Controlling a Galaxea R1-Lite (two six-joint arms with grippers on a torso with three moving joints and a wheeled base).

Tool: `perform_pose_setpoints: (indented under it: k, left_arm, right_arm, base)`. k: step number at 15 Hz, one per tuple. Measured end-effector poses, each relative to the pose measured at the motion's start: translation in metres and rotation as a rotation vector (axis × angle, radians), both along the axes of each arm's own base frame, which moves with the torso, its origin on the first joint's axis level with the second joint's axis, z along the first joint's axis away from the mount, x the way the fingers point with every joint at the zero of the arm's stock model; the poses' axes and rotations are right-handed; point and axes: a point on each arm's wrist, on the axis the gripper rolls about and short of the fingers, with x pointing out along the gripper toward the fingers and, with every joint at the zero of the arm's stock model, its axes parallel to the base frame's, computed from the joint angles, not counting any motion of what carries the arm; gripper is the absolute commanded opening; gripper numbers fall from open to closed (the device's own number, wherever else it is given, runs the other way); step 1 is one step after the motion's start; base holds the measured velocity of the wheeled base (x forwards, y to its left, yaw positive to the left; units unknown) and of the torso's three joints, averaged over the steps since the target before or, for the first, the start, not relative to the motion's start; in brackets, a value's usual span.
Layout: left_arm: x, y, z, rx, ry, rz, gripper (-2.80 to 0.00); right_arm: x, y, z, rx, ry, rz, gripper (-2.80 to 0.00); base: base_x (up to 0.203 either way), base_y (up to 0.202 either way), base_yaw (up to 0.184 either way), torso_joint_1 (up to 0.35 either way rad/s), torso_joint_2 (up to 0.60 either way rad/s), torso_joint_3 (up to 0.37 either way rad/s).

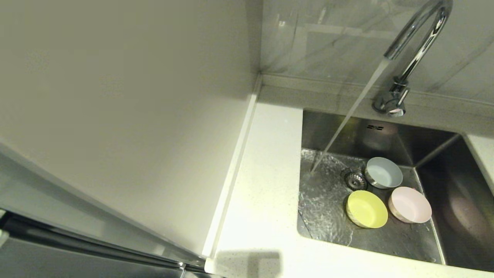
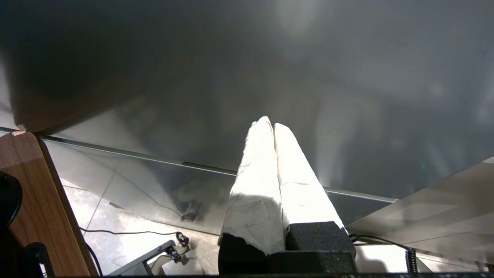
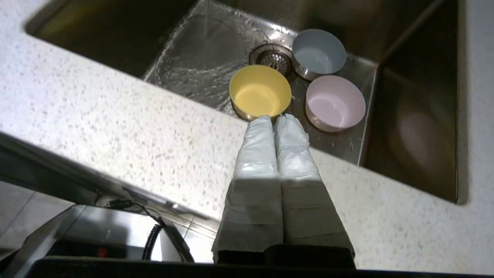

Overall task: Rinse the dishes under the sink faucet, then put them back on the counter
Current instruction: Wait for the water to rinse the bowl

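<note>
Three small bowls sit on the floor of the steel sink [image 1: 332, 239]: a pale blue one [image 1: 383, 172] beside the drain [image 1: 354, 178], a yellow one [image 1: 366, 209] and a pale pink one [image 1: 410, 204]. Water pours from the chrome faucet [image 1: 415, 50] onto the sink floor left of the drain, not onto any bowl. My right gripper [image 3: 274, 119] is shut and empty, held over the speckled counter [image 3: 115, 127] at the sink's front edge, short of the yellow bowl [image 3: 259, 91]. My left gripper [image 2: 270, 124] is shut and empty, parked down by a grey cabinet front.
A tall pale panel [image 1: 115, 116] walls off the counter's left side. Grey marbled tiles [image 1: 328, 38] stand behind the faucet. The sink's own steel wall lies to the right of the bowls. Cables lie on the floor [image 2: 127, 231] below the left arm.
</note>
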Motion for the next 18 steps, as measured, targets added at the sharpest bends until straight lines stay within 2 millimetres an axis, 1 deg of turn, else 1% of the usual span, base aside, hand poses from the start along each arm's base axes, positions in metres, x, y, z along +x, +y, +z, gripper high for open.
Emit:
perform_pose_setpoints:
  k: [4, 11, 16, 18]
  left_arm:
    - [0.0, 0.0, 0.0, 0.0, 0.0, 0.0, -2.8]
    - [0.0, 0.0, 0.0, 0.0, 0.0, 0.0, -2.8]
    - [0.0, 0.0, 0.0, 0.0, 0.0, 0.0, -2.8]
    - [0.0, 0.0, 0.0, 0.0, 0.0, 0.0, -2.8]
  right_arm:
    - [-0.0041, -0.0001, -0.0036, 0.005, -0.034, -0.003, -2.8]
    - [-0.0048, -0.0002, -0.0038, -0.007, -0.044, -0.006, -2.8]
    - [-0.0048, -0.0005, -0.0046, 0.101, -0.033, -0.02, -2.8]
    - [-0.0048, -0.0005, -0.0046, 0.109, -0.034, -0.024, -2.8]
  base:
    - [0.0, 0.0, 0.0, 0.0, 0.0, 0.0]
    - [0.0, 0.0, 0.0, 0.0, 0.0, 0.0]
    - [0.0, 0.0, 0.0, 0.0, 0.0, 0.0]
    - [0.0, 0.0, 0.0, 0.0, 0.0, 0.0]
